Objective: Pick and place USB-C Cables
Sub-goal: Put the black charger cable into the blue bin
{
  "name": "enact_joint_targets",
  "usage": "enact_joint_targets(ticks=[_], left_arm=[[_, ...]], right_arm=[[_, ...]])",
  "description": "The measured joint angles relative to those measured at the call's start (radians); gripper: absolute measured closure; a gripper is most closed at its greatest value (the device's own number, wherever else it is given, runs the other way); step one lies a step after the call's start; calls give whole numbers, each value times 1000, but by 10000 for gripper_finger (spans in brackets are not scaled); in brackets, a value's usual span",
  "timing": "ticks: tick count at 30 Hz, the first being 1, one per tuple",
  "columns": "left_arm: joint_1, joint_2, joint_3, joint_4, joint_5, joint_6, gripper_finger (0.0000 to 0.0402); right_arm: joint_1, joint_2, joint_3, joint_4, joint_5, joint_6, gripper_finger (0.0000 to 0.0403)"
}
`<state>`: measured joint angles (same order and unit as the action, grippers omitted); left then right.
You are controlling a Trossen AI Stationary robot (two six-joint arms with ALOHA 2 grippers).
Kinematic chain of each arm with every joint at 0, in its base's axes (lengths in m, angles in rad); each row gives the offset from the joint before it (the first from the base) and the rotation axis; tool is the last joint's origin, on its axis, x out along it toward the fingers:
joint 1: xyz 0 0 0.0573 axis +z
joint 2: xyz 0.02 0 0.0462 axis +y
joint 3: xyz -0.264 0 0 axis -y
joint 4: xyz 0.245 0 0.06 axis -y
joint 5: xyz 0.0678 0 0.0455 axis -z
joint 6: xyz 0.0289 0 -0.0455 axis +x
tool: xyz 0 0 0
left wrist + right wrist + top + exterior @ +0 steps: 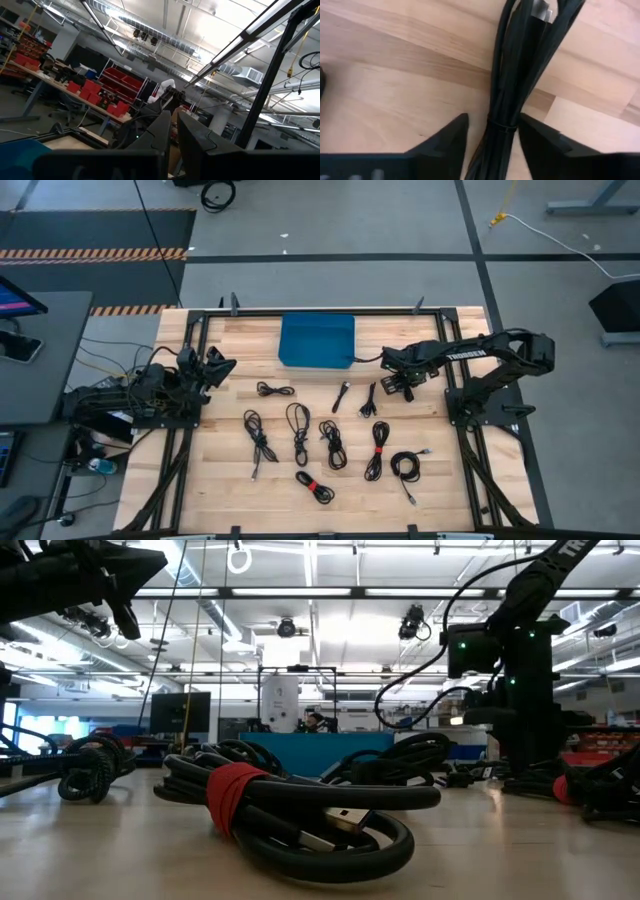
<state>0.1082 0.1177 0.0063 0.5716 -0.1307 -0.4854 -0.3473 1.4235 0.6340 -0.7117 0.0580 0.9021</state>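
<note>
1. Right wrist view shows the right gripper low over the wooden table, its two dark fingers standing either side of a folded USB-C cable bundle; the jaws are parted, with a sliver of wood visible between each finger and the cable, so nothing is grasped yet
2. From above, that gripper sits right of the table's middle, toward the far side, just right of two short cable bundles and near the blue bin
3. The step in hand looks like the pick: the fingers straddle the bundle at its tie, and the next move calls for a full pinch on it, then a straight lift so the loose ends come clear of the wood
4. I judge the blue bin to be the drop place, a short carry to the left and far side
5. The other cables lie spread over the middle and near part of the table, two with a red tie; the neighbouring short bundle lies close enough to snag during the lift
6. The left gripper waits clenched and empty at the far left side of the table, well apart from the cables
</note>
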Motion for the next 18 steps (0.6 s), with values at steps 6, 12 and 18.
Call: enact_joint_targets(ticks=[6,12,18], left_arm=[[0,0,0,0,0,0,363],[0,0,0,-12,0,1,363],[0,0,0,-30,-4,33,363]], right_arm=[[7,-3,0,5,9,31,359],[55,-36,71,58,-12,49,359],[111,-76,318,136,1,-113,359]])
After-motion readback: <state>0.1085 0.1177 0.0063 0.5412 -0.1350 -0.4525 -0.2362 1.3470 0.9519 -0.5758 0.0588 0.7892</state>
